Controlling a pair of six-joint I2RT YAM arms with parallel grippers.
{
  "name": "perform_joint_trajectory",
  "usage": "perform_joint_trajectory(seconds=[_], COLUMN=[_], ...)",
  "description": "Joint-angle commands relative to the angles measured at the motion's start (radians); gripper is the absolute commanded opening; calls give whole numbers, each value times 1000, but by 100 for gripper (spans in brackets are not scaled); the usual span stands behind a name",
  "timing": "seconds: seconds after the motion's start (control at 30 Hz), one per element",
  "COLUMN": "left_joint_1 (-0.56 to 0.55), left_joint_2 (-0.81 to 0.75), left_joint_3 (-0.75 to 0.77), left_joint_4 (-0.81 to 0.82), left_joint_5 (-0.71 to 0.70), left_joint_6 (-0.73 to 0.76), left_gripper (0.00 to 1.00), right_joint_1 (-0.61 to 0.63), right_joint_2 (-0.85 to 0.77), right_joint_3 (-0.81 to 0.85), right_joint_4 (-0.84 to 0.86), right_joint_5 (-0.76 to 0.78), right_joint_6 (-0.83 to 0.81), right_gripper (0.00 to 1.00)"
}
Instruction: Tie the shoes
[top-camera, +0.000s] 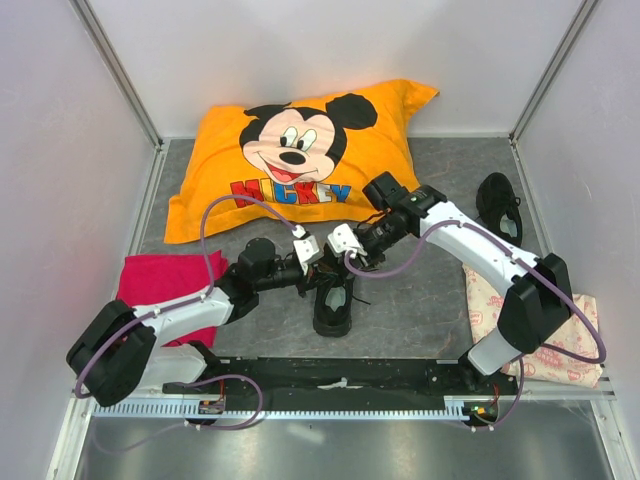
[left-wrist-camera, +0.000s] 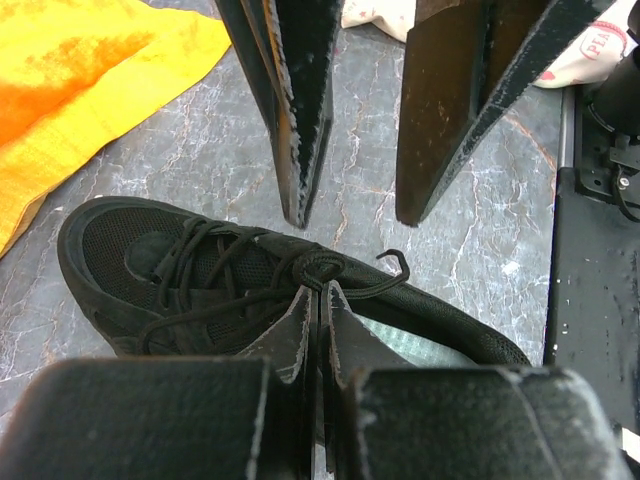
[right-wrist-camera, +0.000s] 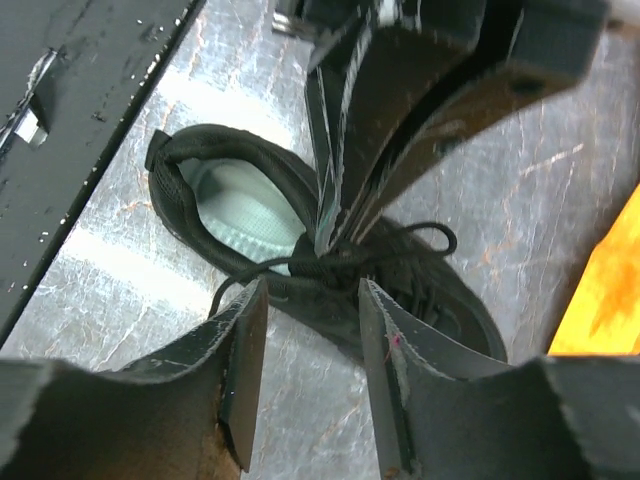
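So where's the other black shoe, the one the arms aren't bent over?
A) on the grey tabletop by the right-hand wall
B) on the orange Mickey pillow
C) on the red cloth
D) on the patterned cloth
A: the second shoe lies on the bare grey tabletop close to the right wall, apart from the pillow, the red cloth and the patterned cloth.

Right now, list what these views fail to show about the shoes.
Left wrist view: whether the shut left gripper pinches a lace; black on black.
Right wrist view: the near shoe's forefoot, partly behind the right gripper's fingers.
Top view: its laces, covered by both grippers and too small; the far shoe's laces, too small.
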Motion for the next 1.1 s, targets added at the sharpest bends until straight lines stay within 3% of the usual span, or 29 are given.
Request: perform_joint_trajectory(seconds=[0.0, 0.7, 1.07], left_joint_1=[1, 3, 4], left_joint_2=[11, 29, 23], left_joint_3=[39, 51, 44], left_joint_4=[20, 19, 17], left_joint_5=[30, 39, 36], left_joint_6=[50, 58, 55], left_gripper=[2, 2, 1], right_joint_1=[12, 41, 45], right_joint_2=[25, 8, 0], right_joint_3=[64, 1, -18], right_joint_4=[-31, 129, 101], right_joint_5=[-72, -27, -3], right_joint_6=[-81, -40, -95], right_gripper=[48, 38, 33])
